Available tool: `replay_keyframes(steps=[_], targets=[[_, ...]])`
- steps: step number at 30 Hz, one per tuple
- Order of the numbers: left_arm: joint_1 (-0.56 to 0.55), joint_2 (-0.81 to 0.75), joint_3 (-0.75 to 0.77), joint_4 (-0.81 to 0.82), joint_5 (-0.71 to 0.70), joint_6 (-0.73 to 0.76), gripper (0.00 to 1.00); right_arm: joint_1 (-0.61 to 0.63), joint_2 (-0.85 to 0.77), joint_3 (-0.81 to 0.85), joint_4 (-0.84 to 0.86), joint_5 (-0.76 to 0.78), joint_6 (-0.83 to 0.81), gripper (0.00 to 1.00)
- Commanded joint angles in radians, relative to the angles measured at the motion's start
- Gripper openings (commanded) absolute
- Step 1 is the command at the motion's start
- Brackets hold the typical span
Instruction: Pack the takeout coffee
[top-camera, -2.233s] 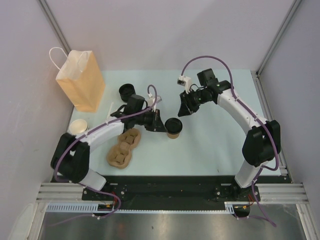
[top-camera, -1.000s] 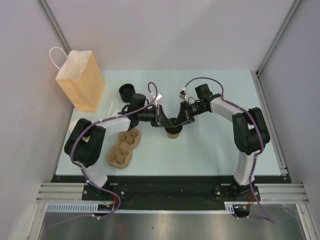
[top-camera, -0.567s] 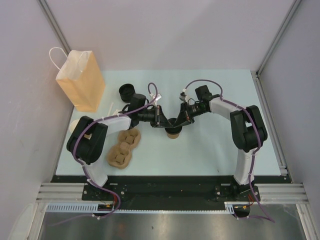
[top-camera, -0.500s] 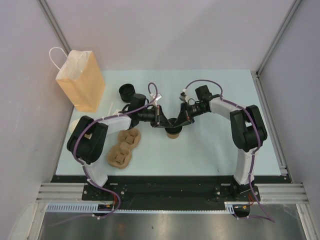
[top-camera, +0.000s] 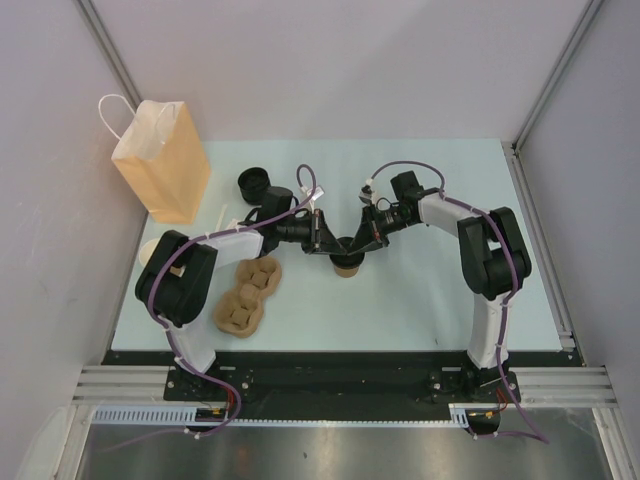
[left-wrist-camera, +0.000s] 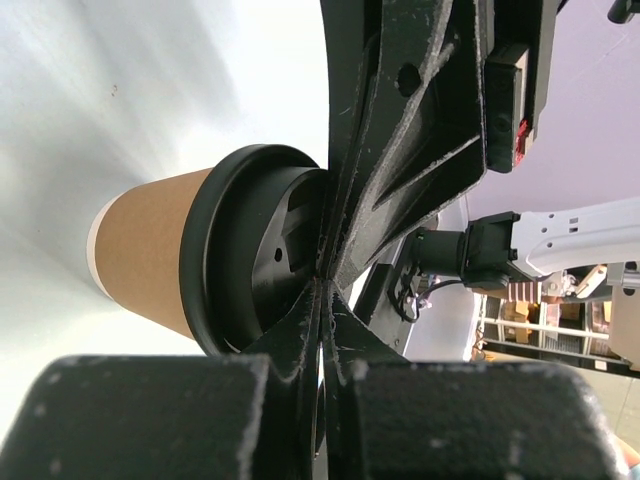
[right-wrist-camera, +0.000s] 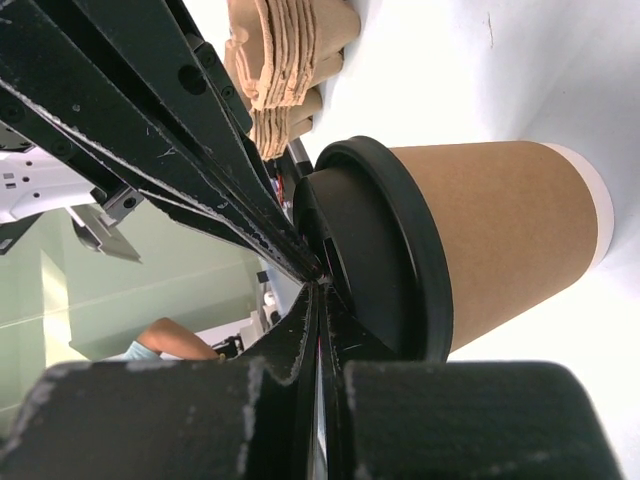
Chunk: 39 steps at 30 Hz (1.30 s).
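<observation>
Pinched closed on nothing, the left gripper (left-wrist-camera: 322, 285) and right gripper (right-wrist-camera: 318, 285) meet tip to tip on the round black plastic lid (left-wrist-camera: 250, 265) of the small brown paper takeout coffee cup (top-camera: 346, 264). The cup stands upright mid-frame overhead, and the tips seemingly press its lid tight. The tan paper bag (top-camera: 165, 165) stands upper left.

Fixed view high above table (top-camera: 420, 290), looking down, close wrist views along fingers (left-wrist-camera: 295, 345), all sharing takeout coffee (right-wrist-camera: 500, 240)
</observation>
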Motion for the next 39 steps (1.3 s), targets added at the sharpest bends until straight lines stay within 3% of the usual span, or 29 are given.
replay_keyframes(steps=[1, 9, 19, 23, 34, 39], targets=[[0.014, 0.034, -0.006, -0.095, -0.126, 0.077, 0.03, -0.008, 0.094, -0.022, -0.043, 0.252, -0.06, 0.0], [0.014, 0.046, -0.005, -0.132, -0.148, 0.095, 0.03, -0.008, 0.094, -0.022, -0.029, 0.243, -0.054, 0.0], [-0.006, -0.136, -0.062, 0.187, 0.045, -0.072, 0.03, 0.014, 0.061, -0.024, -0.024, 0.241, -0.057, 0.0], [-0.026, -0.2, -0.063, 0.21, 0.062, -0.087, 0.03, 0.015, 0.063, -0.024, -0.021, 0.236, -0.054, 0.0], [-0.057, -0.11, -0.054, 0.141, -0.025, -0.023, 0.02, 0.014, 0.071, -0.022, -0.017, 0.227, -0.043, 0.0], [-0.055, -0.015, -0.04, -0.035, -0.114, 0.075, 0.01, 0.009, 0.081, -0.022, -0.018, 0.232, -0.043, 0.0]])
